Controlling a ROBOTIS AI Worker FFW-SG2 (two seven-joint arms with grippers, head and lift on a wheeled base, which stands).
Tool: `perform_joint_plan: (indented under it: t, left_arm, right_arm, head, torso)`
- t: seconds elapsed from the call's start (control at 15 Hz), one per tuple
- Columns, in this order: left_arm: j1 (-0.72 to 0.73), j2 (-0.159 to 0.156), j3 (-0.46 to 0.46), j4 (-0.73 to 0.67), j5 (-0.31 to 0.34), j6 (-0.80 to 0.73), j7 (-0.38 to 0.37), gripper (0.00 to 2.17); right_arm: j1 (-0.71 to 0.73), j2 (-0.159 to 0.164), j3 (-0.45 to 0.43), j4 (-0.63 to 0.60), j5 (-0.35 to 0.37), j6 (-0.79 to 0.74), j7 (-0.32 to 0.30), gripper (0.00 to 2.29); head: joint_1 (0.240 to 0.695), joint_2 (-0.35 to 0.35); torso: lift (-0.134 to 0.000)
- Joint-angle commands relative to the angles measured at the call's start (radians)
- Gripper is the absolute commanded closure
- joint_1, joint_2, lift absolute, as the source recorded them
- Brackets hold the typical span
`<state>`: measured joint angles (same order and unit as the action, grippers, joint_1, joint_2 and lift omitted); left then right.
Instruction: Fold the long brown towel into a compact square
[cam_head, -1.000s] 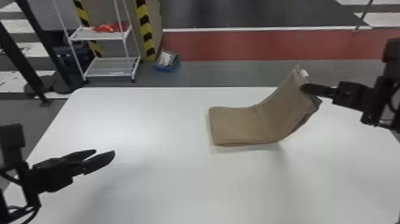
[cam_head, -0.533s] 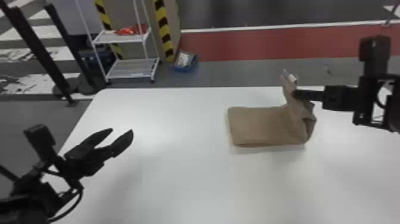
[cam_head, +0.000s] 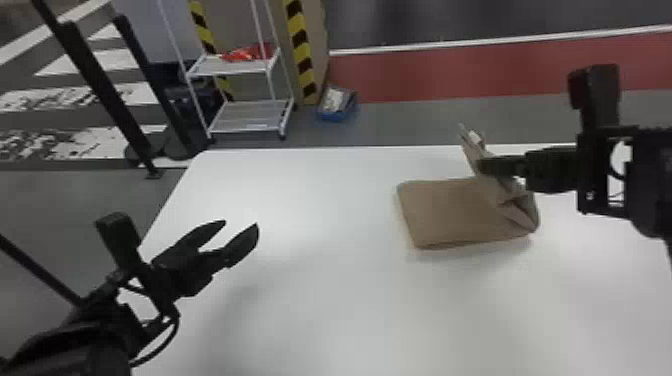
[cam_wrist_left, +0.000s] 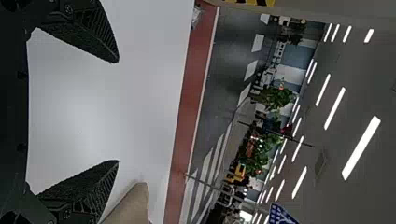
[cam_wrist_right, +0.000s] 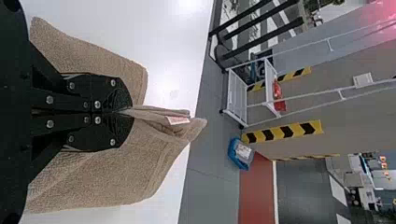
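Note:
The brown towel (cam_head: 450, 212) lies folded on the right half of the white table, its right part lifted and bent upward. My right gripper (cam_head: 487, 166) holds that raised part from the right. In the right wrist view my right gripper (cam_wrist_right: 125, 112) is shut on the towel (cam_wrist_right: 140, 156), with a small pale tag beside the pinched fabric. My left gripper (cam_head: 241, 231) stands open over the table's left side, well apart from the towel. In the left wrist view the open left gripper (cam_wrist_left: 116, 112) has nothing between its fingers, and a corner of the towel (cam_wrist_left: 133, 205) shows beyond one finger.
The white table (cam_head: 320, 300) carries the towel, its far edge running behind it. Past that edge on the floor stand a white wire shelf cart (cam_head: 250, 115), a blue bin (cam_head: 337, 103) and black posts (cam_head: 95, 80) at the left.
The raised towel part has been carried leftward over the flat part with my right gripper, standing more upright now. My left gripper has shifted inward and forward, still open. The head view has shifted too.

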<state>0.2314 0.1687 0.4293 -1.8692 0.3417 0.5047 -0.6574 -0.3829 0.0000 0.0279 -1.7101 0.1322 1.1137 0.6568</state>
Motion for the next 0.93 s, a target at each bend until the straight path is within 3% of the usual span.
perform_joint_plan:
  t: [0.0, 0.53, 0.67, 0.8, 0.87]
  left_arm:
    - [0.003, 0.000, 0.000, 0.001, -0.001, 0.001, -0.004, 0.12]
    - [0.006, 0.000, -0.004, -0.007, 0.003, 0.001, -0.033, 0.12]
    - [0.008, 0.000, -0.003, -0.004, 0.000, 0.004, -0.031, 0.12]
    - [0.008, -0.001, -0.003, -0.002, -0.001, 0.004, -0.033, 0.12]
    - [0.009, -0.003, -0.003, -0.004, -0.003, 0.004, -0.033, 0.12]
  right_arm:
    - [0.006, 0.001, 0.030, 0.032, -0.016, -0.037, 0.000, 1.62]
    - [0.021, 0.001, 0.118, 0.069, -0.060, -0.096, 0.029, 1.62]
    - [0.021, 0.001, 0.156, 0.126, -0.062, -0.160, 0.026, 1.61]
    - [0.021, 0.001, 0.193, 0.215, -0.063, -0.307, 0.023, 1.43]
    - [0.021, 0.001, 0.211, 0.247, -0.065, -0.344, 0.014, 1.18]
  head:
    - [0.695, 0.222]
    - [0.695, 0.273]
    - [0.695, 0.284]
    - [0.695, 0.298]
    - [0.695, 0.313]
  torso:
    - [-0.125]
    - [-0.125]
    - [-0.125]
    - [-0.125]
    - [-0.125]
